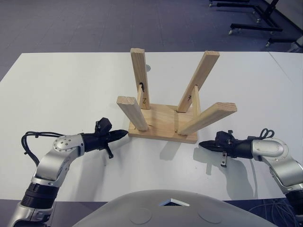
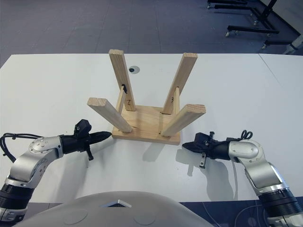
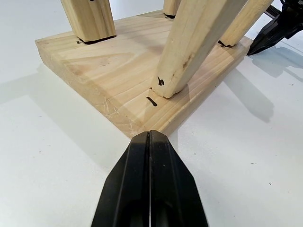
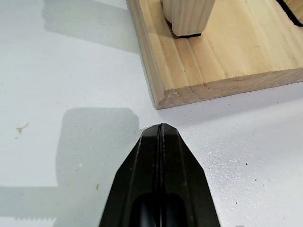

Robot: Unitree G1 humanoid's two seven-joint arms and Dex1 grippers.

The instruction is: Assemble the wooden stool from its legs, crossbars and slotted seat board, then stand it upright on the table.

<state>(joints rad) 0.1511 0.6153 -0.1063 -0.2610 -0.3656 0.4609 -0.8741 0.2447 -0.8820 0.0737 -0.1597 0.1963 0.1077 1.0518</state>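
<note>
Upturned stool (image 1: pixel 163 124) on white table (image 1: pixel 66 85)

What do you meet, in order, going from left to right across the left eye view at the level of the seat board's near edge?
left gripper → seat board of the upside-down stool → right gripper
</note>
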